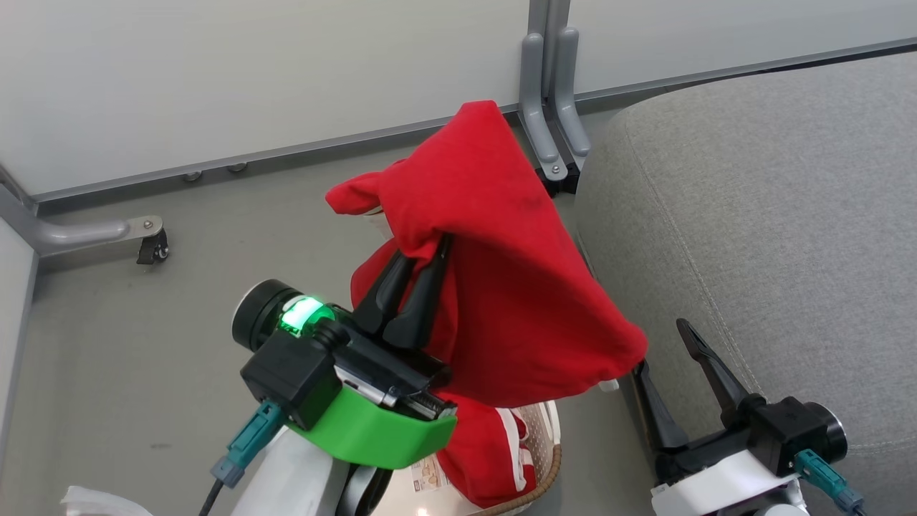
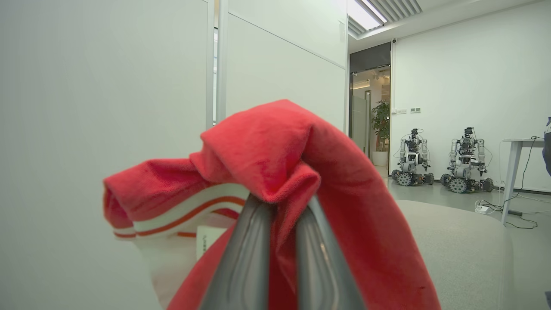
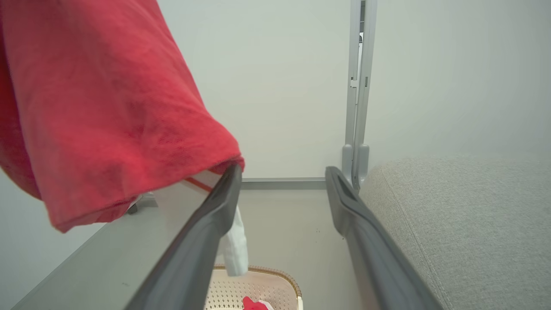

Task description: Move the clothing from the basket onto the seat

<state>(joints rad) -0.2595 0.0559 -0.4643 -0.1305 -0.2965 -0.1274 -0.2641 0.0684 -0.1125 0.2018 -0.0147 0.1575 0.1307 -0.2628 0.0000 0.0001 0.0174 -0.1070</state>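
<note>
Left pincer pinches one red garment above the basket; another garment lies inside, neither on the seat yet; right pincer spread.

My left gripper carries two long black fingers, a bright green shroud, a black housing with a glowing green light and a teal cable plug; my right gripper shows black fingers, a white shell, another teal plug.
</note>
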